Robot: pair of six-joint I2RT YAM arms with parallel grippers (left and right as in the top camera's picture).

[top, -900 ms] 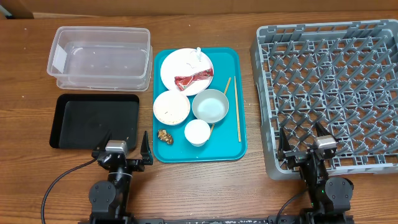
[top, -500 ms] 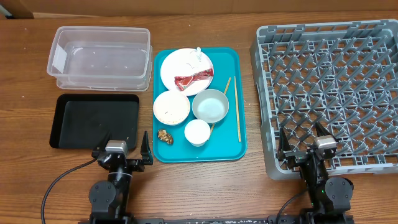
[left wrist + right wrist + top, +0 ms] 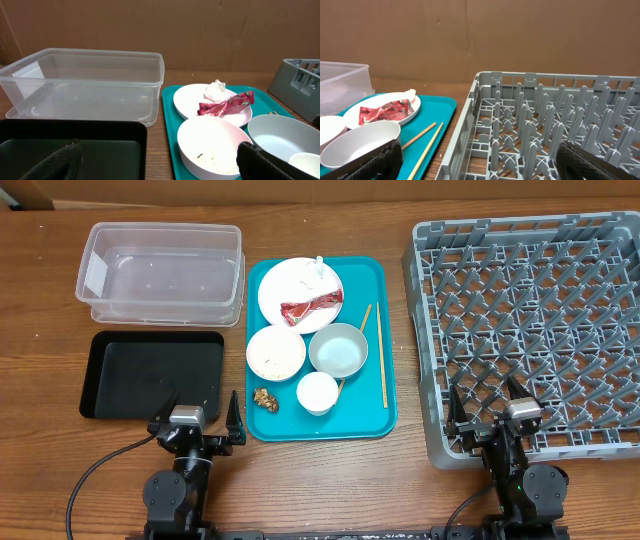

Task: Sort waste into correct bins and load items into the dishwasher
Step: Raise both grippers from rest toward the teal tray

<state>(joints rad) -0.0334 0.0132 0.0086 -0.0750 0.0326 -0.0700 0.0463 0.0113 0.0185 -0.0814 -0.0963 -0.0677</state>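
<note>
On teal tray [image 3: 360, 416], red wrapper [image 3: 311, 307] lies across plate [image 3: 284, 284]

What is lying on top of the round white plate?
On the round white plate lie a crumpled red wrapper and a small white paper scrap. Whatever is beneath the wrapper is covered and cannot be seen.

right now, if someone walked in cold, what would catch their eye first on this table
The bright teal tray in the middle draws the eye first, above all the crumpled red wrapper lying on its white plate. Next comes the big grey dish rack filling the right side with nothing loaded in it. On the left, a clear tub sits behind a black tray.
</note>
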